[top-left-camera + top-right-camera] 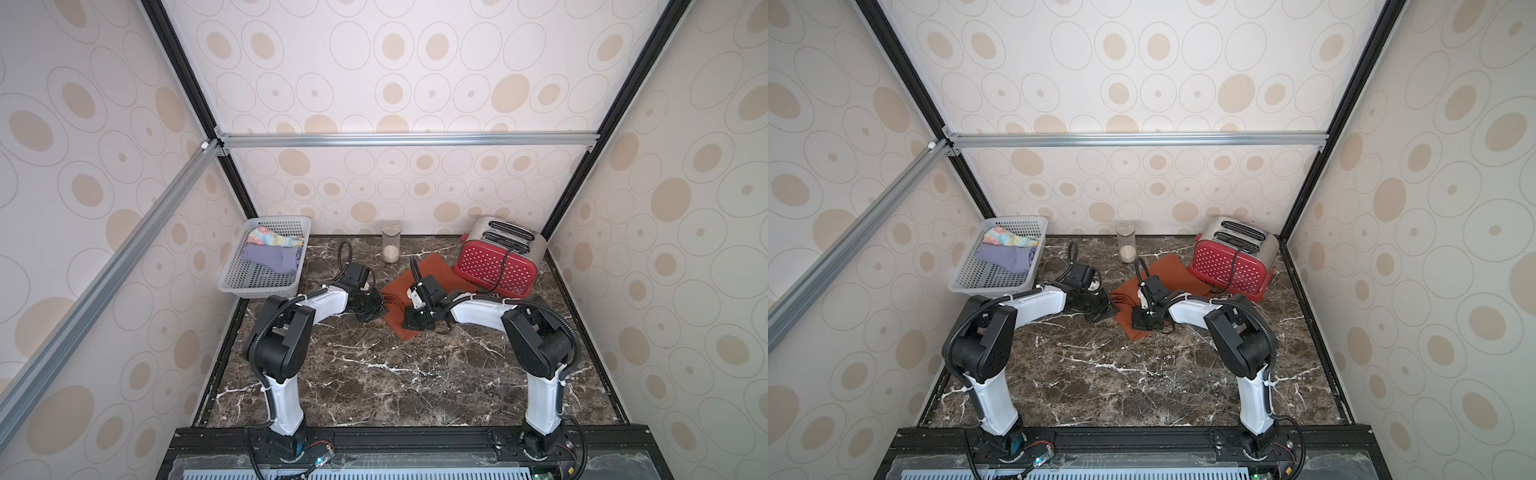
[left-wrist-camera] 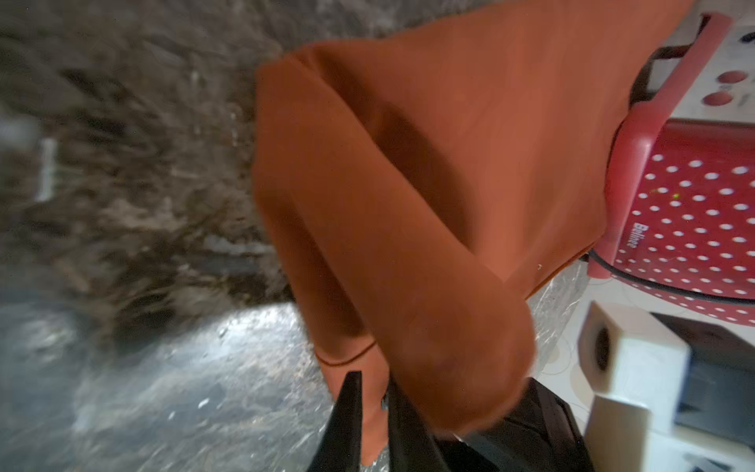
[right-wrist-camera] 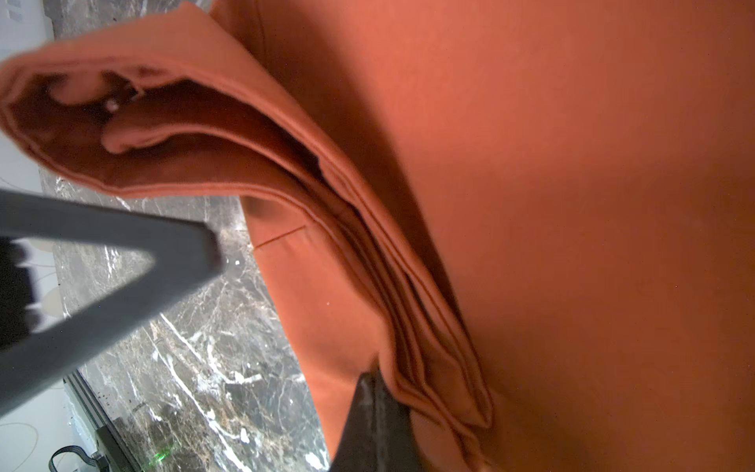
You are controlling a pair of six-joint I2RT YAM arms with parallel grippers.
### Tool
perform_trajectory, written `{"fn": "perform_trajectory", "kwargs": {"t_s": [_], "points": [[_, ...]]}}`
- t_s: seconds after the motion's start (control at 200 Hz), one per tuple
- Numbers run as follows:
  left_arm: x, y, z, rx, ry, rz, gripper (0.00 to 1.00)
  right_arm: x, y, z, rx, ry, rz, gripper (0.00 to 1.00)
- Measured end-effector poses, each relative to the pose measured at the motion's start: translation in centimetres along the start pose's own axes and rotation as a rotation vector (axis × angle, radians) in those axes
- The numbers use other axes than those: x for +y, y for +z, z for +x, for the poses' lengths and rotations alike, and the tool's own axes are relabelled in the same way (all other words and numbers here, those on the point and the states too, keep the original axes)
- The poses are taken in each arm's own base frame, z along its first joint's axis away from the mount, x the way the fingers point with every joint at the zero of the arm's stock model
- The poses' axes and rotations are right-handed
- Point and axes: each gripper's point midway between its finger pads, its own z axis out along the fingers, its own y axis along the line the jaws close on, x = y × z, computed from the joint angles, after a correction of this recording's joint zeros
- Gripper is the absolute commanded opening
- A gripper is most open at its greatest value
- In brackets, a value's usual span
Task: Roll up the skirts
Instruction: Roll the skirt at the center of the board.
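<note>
The rust-orange skirt (image 1: 436, 270) (image 1: 1173, 270) lies partly folded on the marble table, right of centre, its far edge against the toaster. My left gripper (image 1: 372, 311) (image 2: 374, 384) is at its left edge, shut on a strip of orange cloth pinched between the two black fingers. My right gripper (image 1: 413, 322) (image 3: 392, 388) sits on the near part of the skirt, shut beside a stack of folded layers (image 3: 429, 347). Both of its fingers (image 3: 371, 421) show. The lavender skirt (image 1: 274, 257) and the floral skirt (image 1: 270, 237) lie in the basket.
A grey perforated basket (image 1: 232, 282) stands at the back left. A red dotted toaster (image 1: 494, 266) with its black cord is at the back right. A glass jar (image 1: 390, 245) stands by the back wall. Patterned walls enclose three sides.
</note>
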Motion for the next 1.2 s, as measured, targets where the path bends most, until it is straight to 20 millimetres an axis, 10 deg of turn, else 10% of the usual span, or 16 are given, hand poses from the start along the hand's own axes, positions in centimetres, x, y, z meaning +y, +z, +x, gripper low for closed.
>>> {"fn": "perform_trajectory", "kwargs": {"t_s": [0.496, 0.872, 1.198], "points": [[-4.1, 4.6, -6.2, -0.021, -0.003, 0.022, 0.14, -0.6, -0.2, -0.7, -0.005, -0.045, 0.033, 0.04], [-4.0, 5.0, -6.3, -0.012, -0.019, 0.024, 0.15, -0.4, -3.4, -0.3, -0.133, -0.167, 0.116, 0.66], [-4.1, 4.8, -6.3, -0.01, -0.022, 0.019, 0.17, 4.7, -1.9, 1.6, -0.207, -0.627, 0.373, 0.82]]}}
